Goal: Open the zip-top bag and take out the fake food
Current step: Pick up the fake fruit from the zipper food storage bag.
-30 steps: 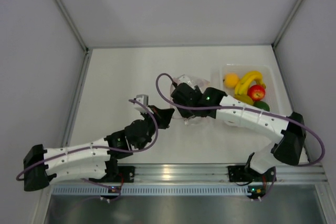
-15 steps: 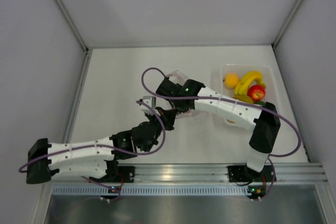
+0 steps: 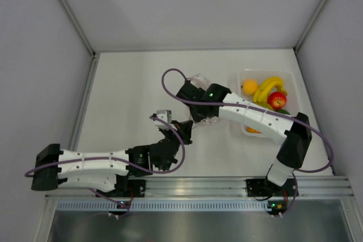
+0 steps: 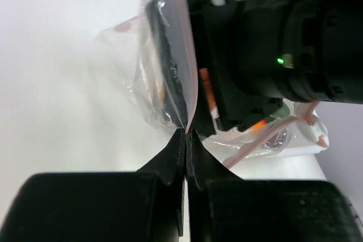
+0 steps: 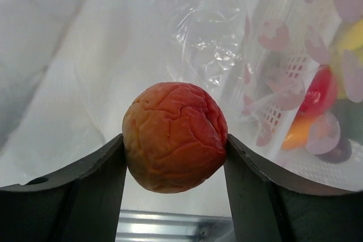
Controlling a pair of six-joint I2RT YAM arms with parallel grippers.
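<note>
Where the left gripper (image 4: 186, 132) bites: fingers pressed together on the zip-top bag (image 4: 167, 38) edge.
Right gripper (image 5: 174, 147): we see it pinching a peach (image 5: 173, 140) amid bag film.
Bag position: mid-table, beside the fruit tray (image 3: 237, 83).

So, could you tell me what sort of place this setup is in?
Probably a robotics lab test cell: a white table boxed in by panel walls, arms bolted to an aluminium rail, and only props: a fake peach in the right gripper, the zip-top bag in the left gripper.
</note>
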